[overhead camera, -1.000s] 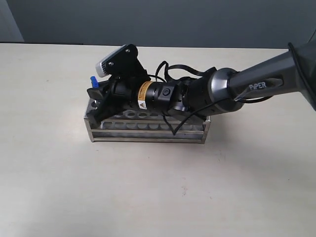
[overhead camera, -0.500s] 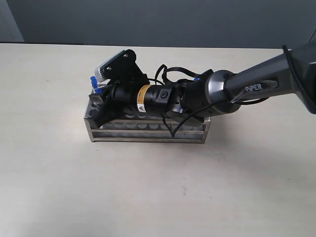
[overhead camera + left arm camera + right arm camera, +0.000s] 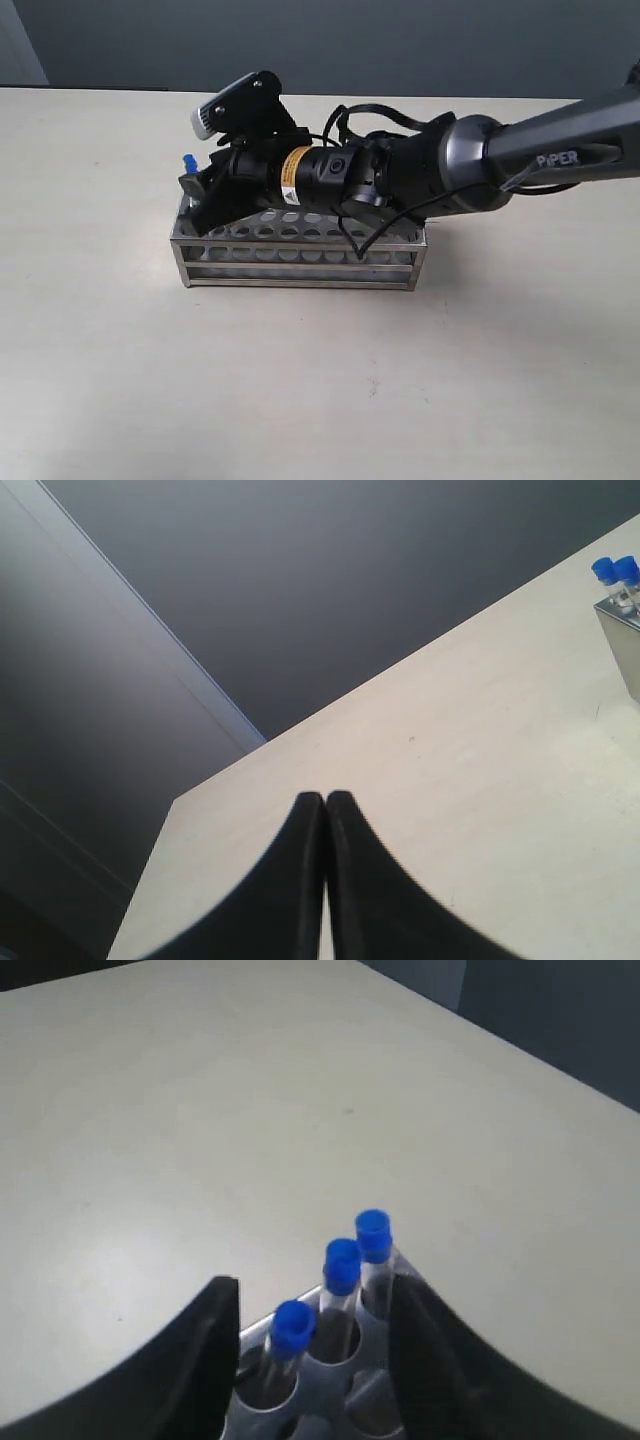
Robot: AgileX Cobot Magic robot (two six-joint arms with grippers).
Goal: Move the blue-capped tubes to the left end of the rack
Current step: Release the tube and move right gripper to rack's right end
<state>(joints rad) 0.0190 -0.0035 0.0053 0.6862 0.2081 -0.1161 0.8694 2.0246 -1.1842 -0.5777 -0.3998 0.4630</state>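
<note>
Blue-capped tubes [image 3: 342, 1263] stand unheld inside the wide-spread right gripper [image 3: 312, 1285].

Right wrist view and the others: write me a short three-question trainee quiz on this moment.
1. True or false: the right claw is clamped shut on one tube.
2. How many blue-capped tubes does the right wrist view show?
3. The left claw is: A) shut, away from the rack; B) open above the rack; C) holding a tube.
Key: 1 false, its jaws stand open; 2 three; 3 A.
</note>
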